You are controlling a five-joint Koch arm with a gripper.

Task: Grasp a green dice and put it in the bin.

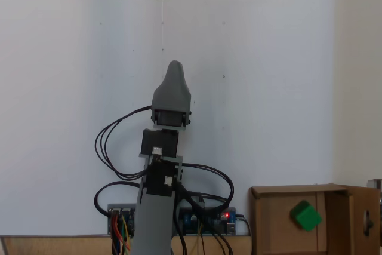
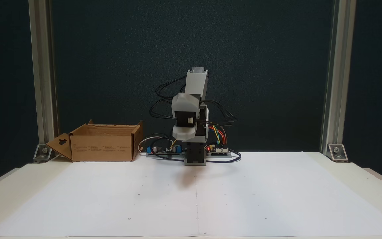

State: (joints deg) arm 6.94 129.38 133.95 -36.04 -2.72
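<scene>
A wide sheet of white paper (image 2: 197, 196) covers the table, nearest the front camera in a fixed view, with nothing lying on it. Behind the sheet, at the table's back edge, 1 small robot arm (image 2: 192, 116) stands folded over its base, cables looping out on both sides. Its gripper (image 2: 185, 132) hangs tucked in front of the base, pointing roughly level outward and clear of the paper. The jaws are partly open; nothing appears held.

To the left of the arm in this view sits the bin (image 2: 103, 147), a brown cardboard box with flaps raised. In a fixed view from above, the green dice (image 1: 306, 216) lies tilted on the floor inside the bin (image 1: 262, 219), well apart from the gripper (image 1: 173, 79).

The dice seems already delivered, so the step in hand is likely parking the arm. Doing it well means settling low and centred, cables slack, away from the box flaps.
</scene>
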